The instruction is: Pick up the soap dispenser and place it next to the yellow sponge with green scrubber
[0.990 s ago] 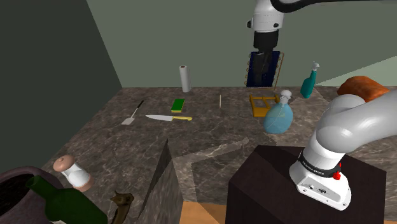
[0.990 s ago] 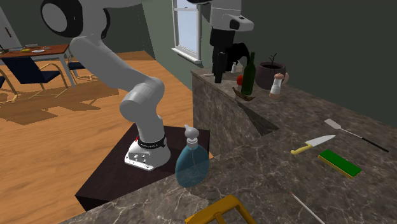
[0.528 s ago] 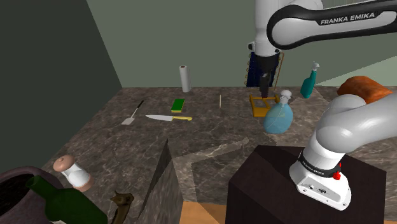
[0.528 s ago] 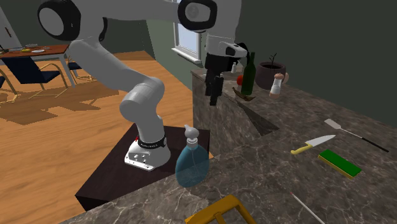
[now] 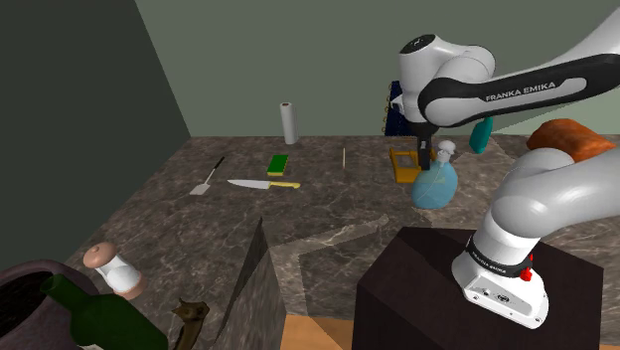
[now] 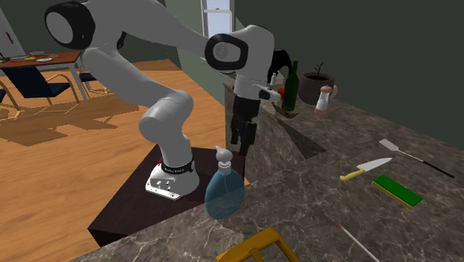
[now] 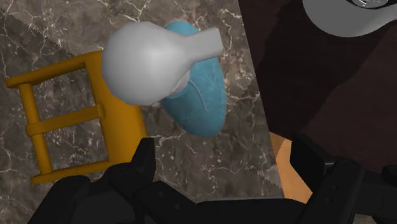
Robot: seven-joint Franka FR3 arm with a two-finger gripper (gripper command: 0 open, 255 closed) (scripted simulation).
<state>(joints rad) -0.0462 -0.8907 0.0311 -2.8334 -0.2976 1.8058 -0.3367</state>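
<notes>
The soap dispenser (image 5: 435, 185) is a rounded blue see-through bottle with a pale grey pump, upright on the dark marble counter near the stand. It also stands in the second exterior view (image 6: 224, 190), and the wrist view looks down on its pump and body (image 7: 201, 102). My gripper (image 5: 425, 163) (image 6: 242, 141) hangs open just above and beside the pump, pointing down. Its black fingers (image 7: 144, 159) stand wide apart, touching nothing. The sponge (image 5: 280, 163) (image 6: 396, 190), green on top with a yellow edge, lies flat farther along the counter.
A yellow frame (image 5: 405, 164) (image 7: 62, 121) lies right beside the dispenser. A knife (image 5: 260, 183) and spatula (image 5: 209, 179) lie near the sponge. A paper roll (image 5: 288, 123) and teal spray bottle (image 5: 482, 127) stand at the back. A green bottle (image 6: 293, 85) and shaker (image 6: 323, 98) stand at the counter's end.
The arm has folded down and the gripper has dropped from high over the counter to just above the soap dispenser. Nothing on the counter has moved.
</notes>
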